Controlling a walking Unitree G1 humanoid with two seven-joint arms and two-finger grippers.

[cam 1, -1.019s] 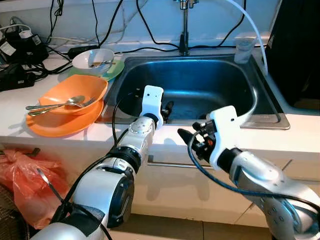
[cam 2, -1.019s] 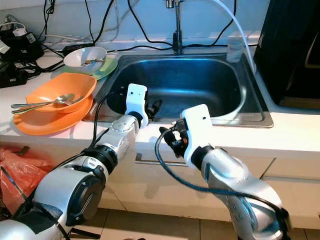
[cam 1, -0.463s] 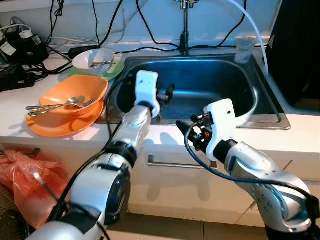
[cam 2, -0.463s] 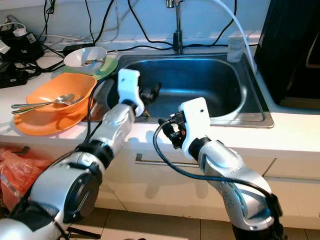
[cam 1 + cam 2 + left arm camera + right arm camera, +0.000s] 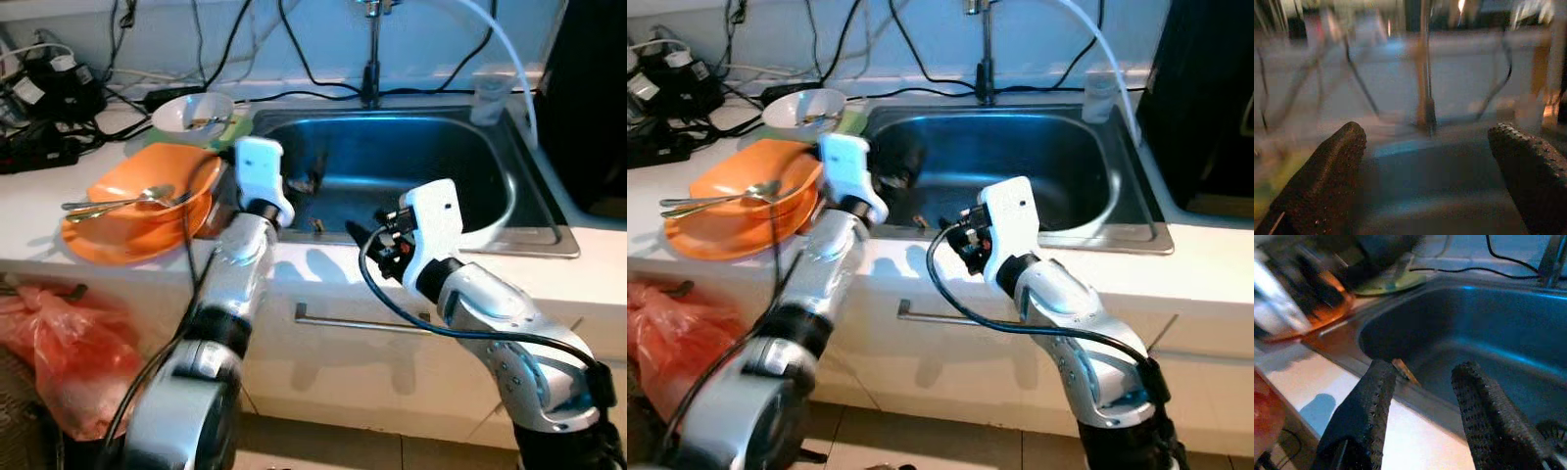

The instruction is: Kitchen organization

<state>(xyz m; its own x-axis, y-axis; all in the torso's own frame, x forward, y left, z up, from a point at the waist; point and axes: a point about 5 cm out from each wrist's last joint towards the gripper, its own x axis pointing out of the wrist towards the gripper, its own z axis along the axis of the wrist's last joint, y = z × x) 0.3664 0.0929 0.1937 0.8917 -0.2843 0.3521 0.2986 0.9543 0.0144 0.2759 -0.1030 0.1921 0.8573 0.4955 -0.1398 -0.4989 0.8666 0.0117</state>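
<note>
Two silver arms reached over a white counter (image 5: 39,211) toward a steel sink (image 5: 509,196), the biggest thing in front of them. The left gripper (image 5: 302,182) hung above the sink's near-left corner with its fingers (image 5: 1327,171) spread wide and nothing between them; ahead of it, through heavy blur, stood the faucet (image 5: 370,59) at the back wall. The right gripper (image 5: 367,240) sat lower, over the sink's front rim and toward the robot from the left one, its fingers (image 5: 1369,406) parted and empty as well. Out to the left of the left gripper lay an orange plate (image 5: 98,240) carrying an orange bowl (image 5: 191,181), with a spoon and a fork (image 5: 118,203) resting across the bowl. Beyond those, farther back from the same gripper, a white bowl (image 5: 191,111) stood on a green plate (image 5: 238,125). Just ahead of the right gripper, a small orange scrap (image 5: 1404,370) lay at the sink's front rim.
</note>
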